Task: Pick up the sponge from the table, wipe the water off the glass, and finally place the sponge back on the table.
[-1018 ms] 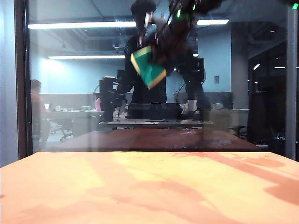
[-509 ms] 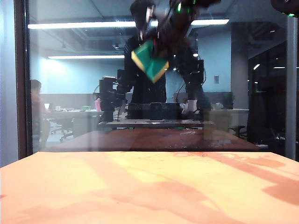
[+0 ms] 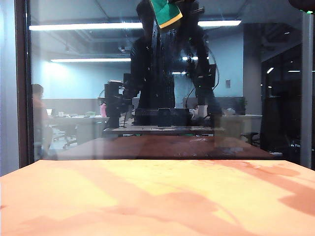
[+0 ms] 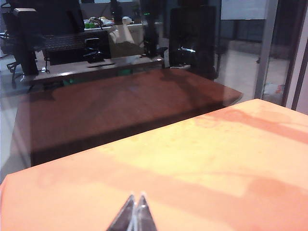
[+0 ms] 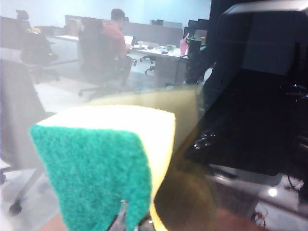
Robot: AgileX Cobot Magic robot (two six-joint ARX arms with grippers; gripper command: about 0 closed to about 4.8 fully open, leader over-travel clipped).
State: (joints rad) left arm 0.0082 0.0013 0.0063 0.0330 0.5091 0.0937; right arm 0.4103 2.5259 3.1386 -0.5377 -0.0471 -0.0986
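Two grippers, one working. Right gripper [image 5: 129, 217] clamped tight on the sponge [image 3: 166, 12], up at the top centre of the exterior frame, against or just off the glass [image 3: 74, 88] — cannot tell which. In the right wrist picture, green scouring face toward the camera, cream foam toward the pane. Left gripper [image 4: 135, 214] low over the orange table [image 3: 157, 196], fingertips together, holding nothing. Likely mid-wipe, near the top of a stroke. No water droplets clear enough to point out. Next move probably calls for foam pressed flat and drawn downward across the pane, then a lowering to the tabletop and release.
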